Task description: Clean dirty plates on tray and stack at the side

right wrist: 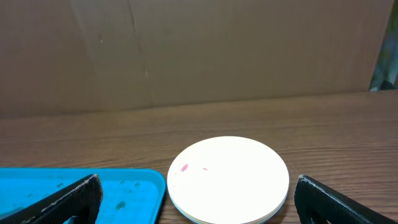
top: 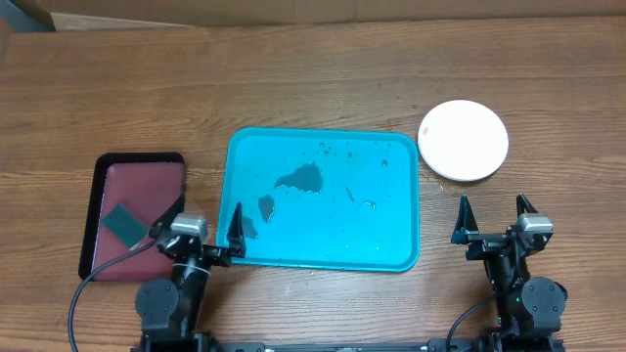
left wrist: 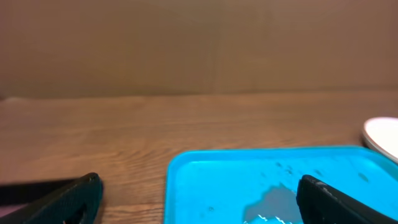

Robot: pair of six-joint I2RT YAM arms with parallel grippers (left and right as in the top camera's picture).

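Note:
The turquoise tray [top: 323,252] lies in the middle of the table with wet patches and dark specks on it and no plates in it; it also shows in the left wrist view [left wrist: 205,180] and the right wrist view [right wrist: 37,180]. A white plate [top: 464,140] sits on the table just right of the tray, the top of a stack, with small pink smudges [right wrist: 227,177]. The yellow-green and light blue plates are hidden. My left gripper [top: 205,230] is open and empty at the tray's front left corner. My right gripper [top: 493,221] is open and empty, in front of the white plate.
A dark red tray with a black rim [top: 137,176] lies left of the turquoise tray and holds a dark green sponge [top: 124,223]. A brown cardboard wall [right wrist: 199,50] stands at the table's far edge.

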